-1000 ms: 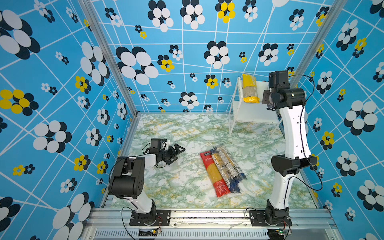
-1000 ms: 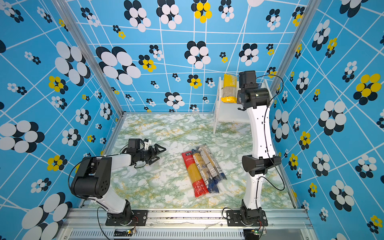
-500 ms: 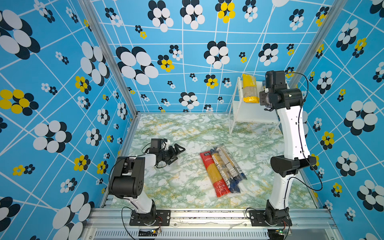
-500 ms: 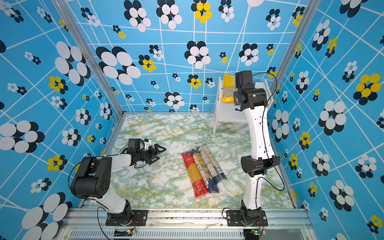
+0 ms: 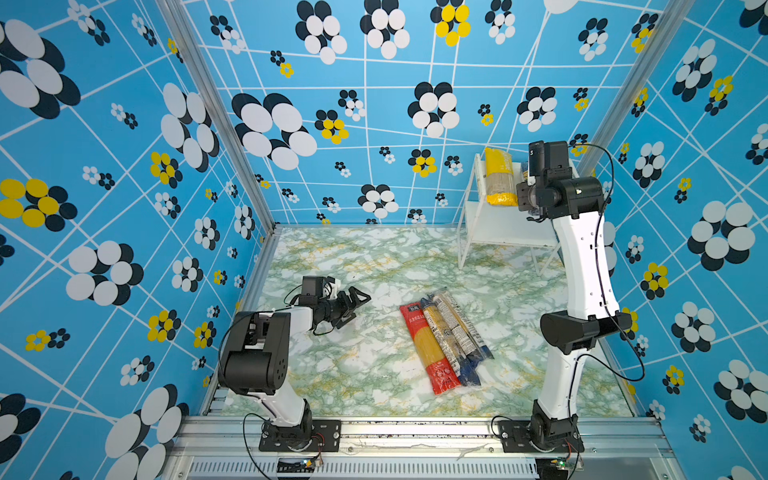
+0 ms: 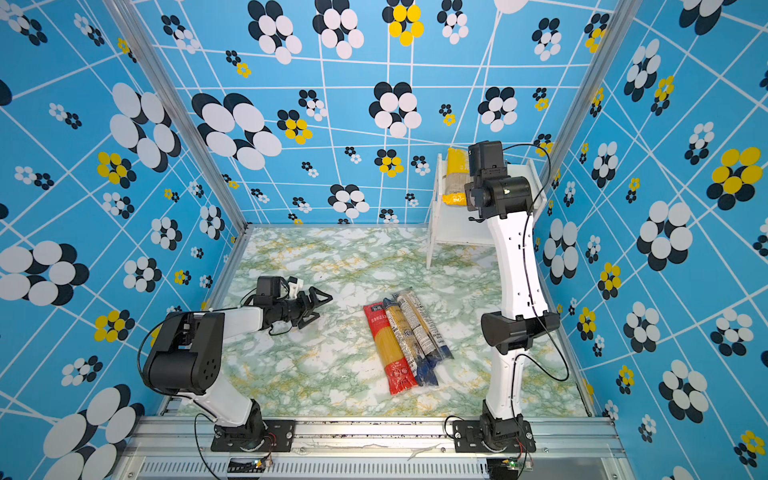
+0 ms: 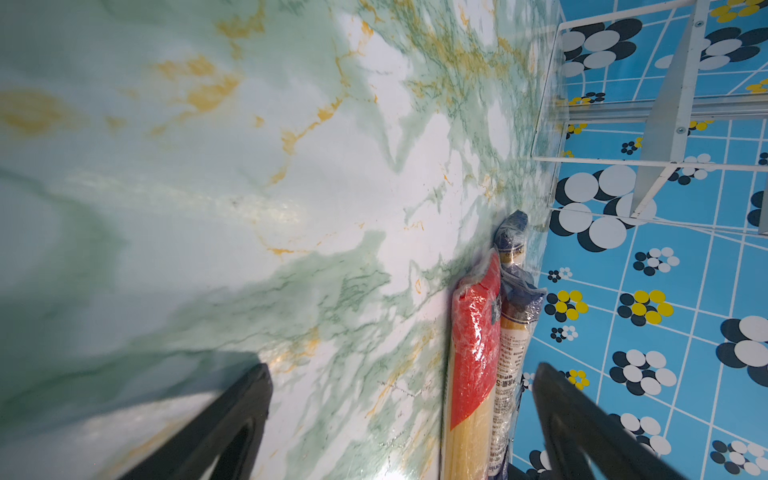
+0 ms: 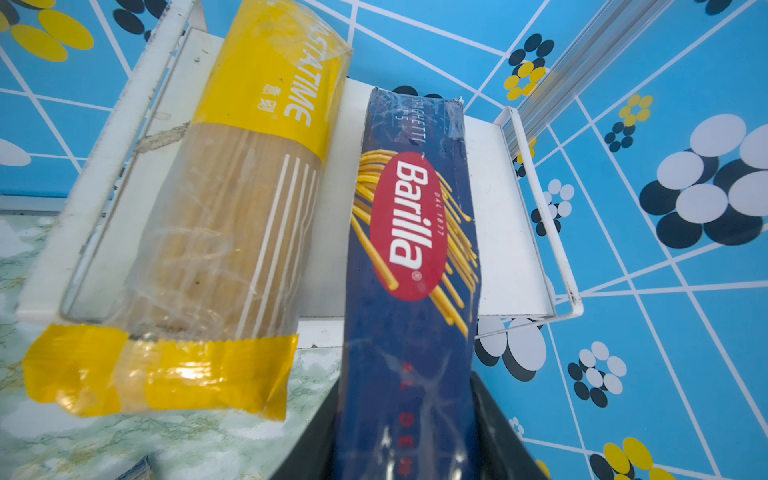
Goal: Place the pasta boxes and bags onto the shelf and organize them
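**Seating the Barilla box on the shelf's top board**

Right gripper (image 8: 405,386): the fingers lie along both long sides of the Barilla box (image 8: 409,224), at its hand-side end. You cannot tell from the wrist view whether they are pinching it or only flanking it. The box runs straight ahead of the fingertips and lies on the top board of the white shelf (image 8: 511,232). Its far end reaches about to the rear edge, and its near end overhangs the front edge toward the hand. The yellow Pastatime spaghetti pack (image 8: 232,208) lies on the same board just beside the box, on the left-arm side. A strip of bare board shows between them.

Judgement: this placement looks nearly finished. Before you let go, check that the box sits flat and parallel to the yellow pack. Spread the fingers only enough to clear it. Then retreat straight back along the box's length, or a finger may drag it off the front edge.

Left gripper (image 5: 357,301): jaws wide apart, empty, low over the marble tabletop (image 5: 353,374). Ahead of it and well apart, the red spaghetti pack (image 5: 428,349) and two clear packs with dark-blue ends (image 5: 455,332) lie side by side, not yet shelved.
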Controlling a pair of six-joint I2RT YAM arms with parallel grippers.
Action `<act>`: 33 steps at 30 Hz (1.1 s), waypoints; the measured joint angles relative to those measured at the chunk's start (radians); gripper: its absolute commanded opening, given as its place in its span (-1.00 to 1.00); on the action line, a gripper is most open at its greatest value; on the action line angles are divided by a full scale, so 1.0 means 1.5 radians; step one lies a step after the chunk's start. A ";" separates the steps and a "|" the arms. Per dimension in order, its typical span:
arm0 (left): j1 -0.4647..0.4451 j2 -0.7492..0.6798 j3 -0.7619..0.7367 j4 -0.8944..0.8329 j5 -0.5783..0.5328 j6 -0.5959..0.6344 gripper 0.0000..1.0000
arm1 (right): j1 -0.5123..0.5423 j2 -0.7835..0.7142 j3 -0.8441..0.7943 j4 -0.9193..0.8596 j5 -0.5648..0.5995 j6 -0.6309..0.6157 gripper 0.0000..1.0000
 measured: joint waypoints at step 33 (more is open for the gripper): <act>0.002 0.000 0.000 0.001 0.000 0.000 0.99 | 0.001 -0.011 -0.008 0.015 -0.020 -0.005 0.11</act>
